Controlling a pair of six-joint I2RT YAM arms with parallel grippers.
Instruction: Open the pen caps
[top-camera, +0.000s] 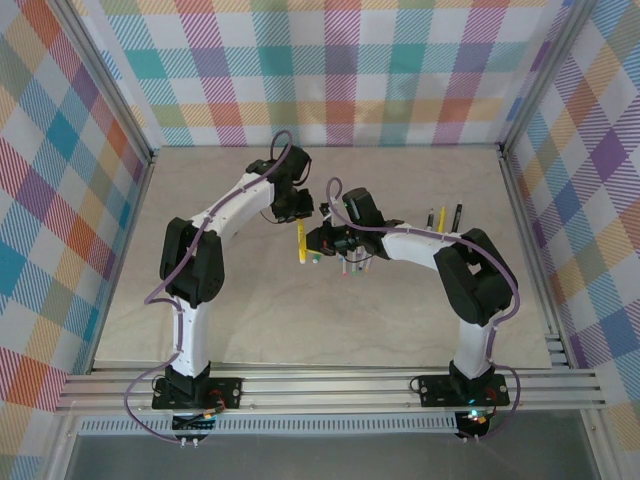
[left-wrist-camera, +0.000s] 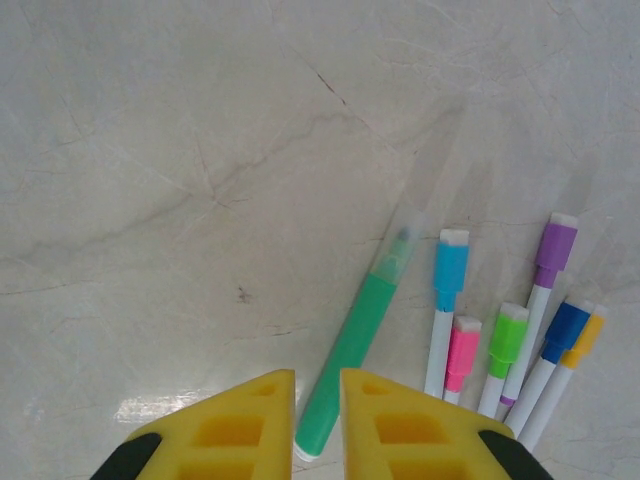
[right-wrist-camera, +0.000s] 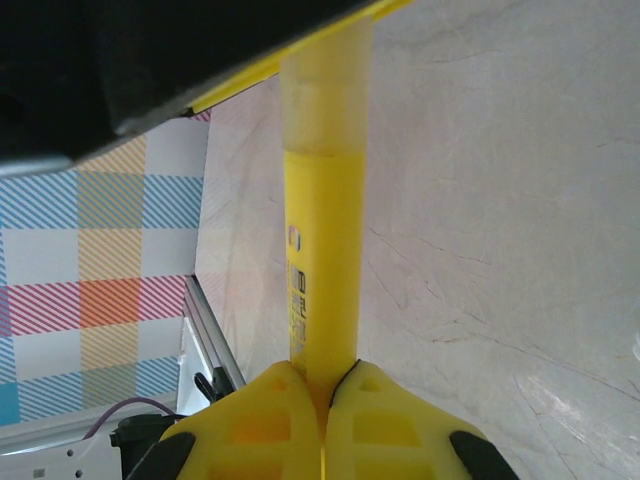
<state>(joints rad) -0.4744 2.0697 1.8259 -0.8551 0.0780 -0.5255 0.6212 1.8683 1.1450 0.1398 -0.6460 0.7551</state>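
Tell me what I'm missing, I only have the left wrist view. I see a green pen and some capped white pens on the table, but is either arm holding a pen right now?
Observer: Yes. The right gripper is shut on the barrel of a yellow pen, lifted off the table.
Operator: Is its cap off?
Observer: No, the pale see-through cap looks seated on the barrel.
Operator: Where is my left gripper relative to that pen?
Observer: From above it sits at the pen's far end, and the capped end reaches right up to it.
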